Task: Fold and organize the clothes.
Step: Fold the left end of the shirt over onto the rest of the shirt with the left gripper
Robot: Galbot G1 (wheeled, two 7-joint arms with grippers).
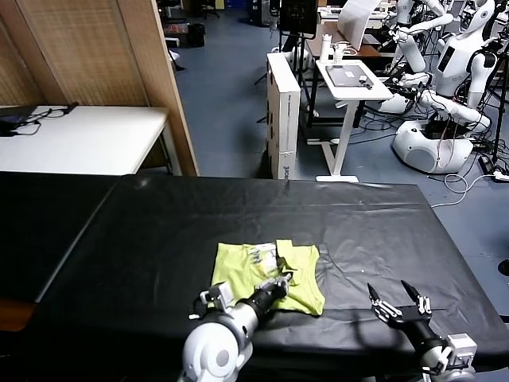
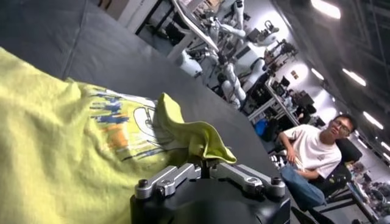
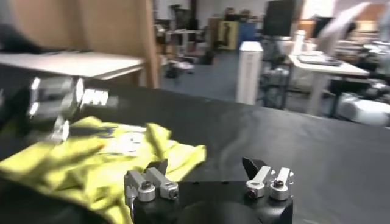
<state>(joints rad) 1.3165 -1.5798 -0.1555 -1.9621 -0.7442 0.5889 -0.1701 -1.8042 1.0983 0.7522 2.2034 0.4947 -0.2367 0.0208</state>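
Black cloth covers the table [image 1: 159,239] before us, with lab desks and other robots in the upper right of the head view. Our T-shirt [image 1: 238,267] lies bunched into a rough square at lower centre. Our left gripper [image 1: 274,288] hovers over its near edge with fingers spread, holding nothing; our right gripper [image 1: 400,306] hovers open at lower right, well apart from the cloth. We judge one fold laid down; next we should smooth or regrasp an edge.

A black tablecloth [image 1: 159,239] covers the table; white robots [image 1: 445,72] stand behind.
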